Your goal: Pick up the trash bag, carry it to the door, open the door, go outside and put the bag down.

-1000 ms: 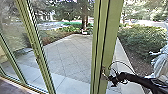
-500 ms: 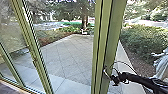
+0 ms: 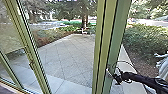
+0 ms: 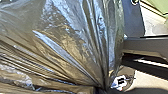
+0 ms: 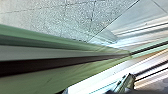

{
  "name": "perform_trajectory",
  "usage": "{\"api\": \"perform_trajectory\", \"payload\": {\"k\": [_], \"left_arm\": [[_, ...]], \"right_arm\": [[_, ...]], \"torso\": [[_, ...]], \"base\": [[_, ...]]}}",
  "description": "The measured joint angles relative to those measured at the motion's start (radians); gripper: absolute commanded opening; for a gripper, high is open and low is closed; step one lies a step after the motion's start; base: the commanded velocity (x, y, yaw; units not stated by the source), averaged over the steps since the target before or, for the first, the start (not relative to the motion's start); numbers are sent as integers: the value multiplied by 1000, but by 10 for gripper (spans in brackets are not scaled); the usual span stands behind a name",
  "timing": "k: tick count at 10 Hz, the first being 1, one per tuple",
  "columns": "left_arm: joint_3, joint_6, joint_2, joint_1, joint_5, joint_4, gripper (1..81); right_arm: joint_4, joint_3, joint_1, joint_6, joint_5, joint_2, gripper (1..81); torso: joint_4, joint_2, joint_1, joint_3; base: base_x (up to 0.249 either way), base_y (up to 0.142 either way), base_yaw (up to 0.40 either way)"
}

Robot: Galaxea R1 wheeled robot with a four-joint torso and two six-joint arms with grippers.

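Post, head view: tall, light-green metal upright of the glass doorway [image 3: 104,42], leaning slightly, at 1 o'clock, with 12 o'clock straight ahead of the robot.
Right tool, head view: dark and small [image 3: 113,75], against the lower part of that post at 1 o'clock; how far open it is and whether it has hold of anything, I cannot tell.
Right arm, head view: black and jointed [image 3: 142,79], reaching in from 2 o'clock, with a thin dark cable [image 3: 127,62] looping over it.
Frame, head view: slanting green metal side frame [image 3: 23,41] at 11 o'clock, bearing a small dark fitting [image 3: 31,63].
Yard, head view: grey square paving [image 3: 65,58] at 12 o'clock beyond the doorway, running toward a brown tree trunk [image 3: 85,22]; leafy green shrubs [image 3: 147,37] at 2 o'clock.
Trash bag, left wrist view: dark, shiny, thin plastic [image 4: 62,37], close to the camera, its creases drawn tightly together.
Left tool, left wrist view: where the creases meet [image 4: 100,89]; its opening and its hold on the plastic are hidden, so I cannot tell either.
Threshold, right wrist view: pale metal tracks [image 5: 147,31] beside the speckled paving and the long green post.
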Motion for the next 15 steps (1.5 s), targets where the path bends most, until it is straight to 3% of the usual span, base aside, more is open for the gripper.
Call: {"api": "perform_trajectory", "payload": {"k": [3, 7, 11, 15], "left_arm": [[0, 0, 0, -3, 0, 0, 10], [0, 0, 0, 0, 0, 0, 10], [0, 0, 1, 4, 0, 0, 10], [0, 0, 1, 22, -5, 0, 10]], "right_arm": [[-1, 3, 6, 7, 17, -28, 811], [-14, 27, 14, 23, 107, -60, 811], [-33, 157, 25, -9, 55, -140, 811], [-172, 157, 44, -60, -7, -127, 811]], "torso": [[0, 1, 2, 0], [0, 4, 6, -3], [1, 7, 7, -5], [1, 6, 5, -6]], "base": [[71, 0, 0], [0, 0, 0], [0, 0, 0], [0, 0, 0]]}}
